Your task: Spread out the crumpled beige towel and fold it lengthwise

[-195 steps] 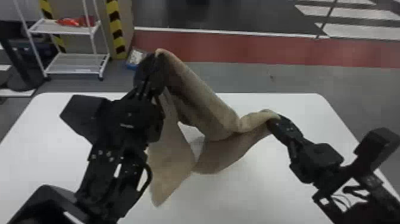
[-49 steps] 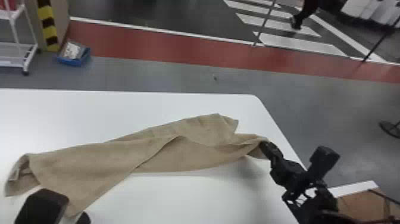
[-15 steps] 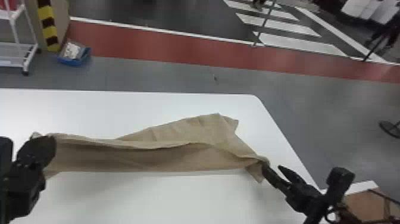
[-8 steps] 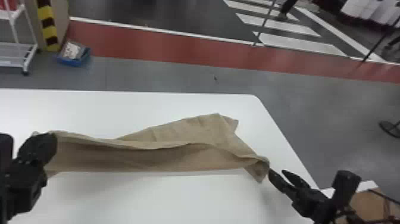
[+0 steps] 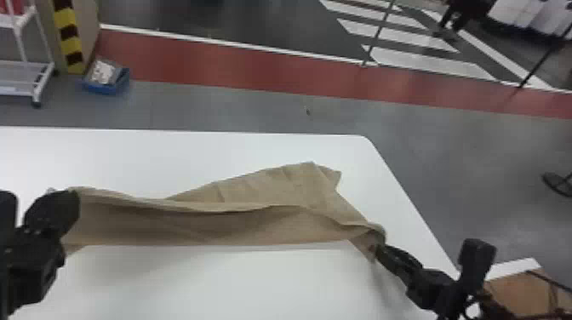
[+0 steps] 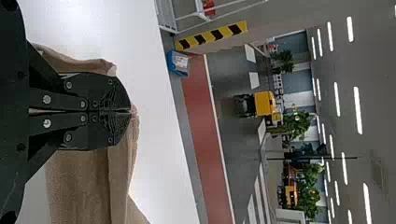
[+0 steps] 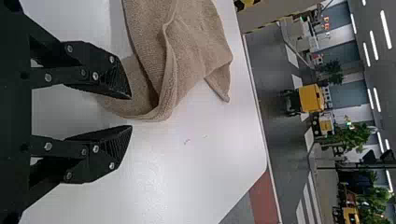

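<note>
Beige terry towel, one: on the white table, stretched from side to side in a long, uneven band; near portion shaded beneath a raised fold, a rumpled, pointed flap spread beyond it towards the far edge, right of centre.

Left gripper, one: at the towel's left end, fingers closed together with the cloth pinched between them.

Right gripper, one: at the towel's right end, near the table's right side, fingers partly open; whether either touches the cloth cannot be told.

Surroundings: brown cardboard box, beside the table's right side; blue bin with contents, on the floor beyond the far edge; white trolley, left of the bin; red floor strip, running behind.
</note>
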You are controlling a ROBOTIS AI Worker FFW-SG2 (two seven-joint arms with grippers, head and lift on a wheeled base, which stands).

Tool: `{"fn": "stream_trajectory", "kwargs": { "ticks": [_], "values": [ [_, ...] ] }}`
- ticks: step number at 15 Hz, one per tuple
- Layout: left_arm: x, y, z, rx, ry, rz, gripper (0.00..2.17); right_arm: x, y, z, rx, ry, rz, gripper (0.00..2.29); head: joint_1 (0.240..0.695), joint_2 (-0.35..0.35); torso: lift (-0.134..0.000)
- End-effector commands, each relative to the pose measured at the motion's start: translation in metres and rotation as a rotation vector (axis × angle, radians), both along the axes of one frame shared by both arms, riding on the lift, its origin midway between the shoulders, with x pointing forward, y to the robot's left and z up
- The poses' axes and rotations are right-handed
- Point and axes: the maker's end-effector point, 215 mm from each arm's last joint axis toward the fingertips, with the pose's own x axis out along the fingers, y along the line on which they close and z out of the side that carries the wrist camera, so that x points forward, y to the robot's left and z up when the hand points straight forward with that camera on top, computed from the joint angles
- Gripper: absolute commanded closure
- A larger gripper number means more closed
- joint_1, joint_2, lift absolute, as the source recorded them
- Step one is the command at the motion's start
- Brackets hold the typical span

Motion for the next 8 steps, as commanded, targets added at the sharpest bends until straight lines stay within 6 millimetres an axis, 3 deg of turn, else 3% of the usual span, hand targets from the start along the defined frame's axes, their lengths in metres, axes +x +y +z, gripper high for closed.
{"fn": "stream_trajectory", "kwargs": {
  "ticks": [1, 3, 8],
  "values": [
    [0.003, 0.004, 0.001, 0.003, -0.004, 0.007, 1.38, -0.004, -0.002, -0.002, 0.015, 0.022, -0.002, 1.42, 0.695, -0.35, -0.124],
    [0.006, 0.006, 0.005, -0.001, -0.019, 0.015, 1.38, -0.004, -0.006, 0.002, 0.028, 0.022, -0.01, 1.6, 0.695, -0.35, -0.124],
    [0.01, 0.011, 0.038, -0.027, -0.116, 0.042, 1.38, 0.001, -0.022, 0.043, 0.015, -0.049, -0.035, 1.6, 0.695, -0.35, -0.124]
  ]
}}
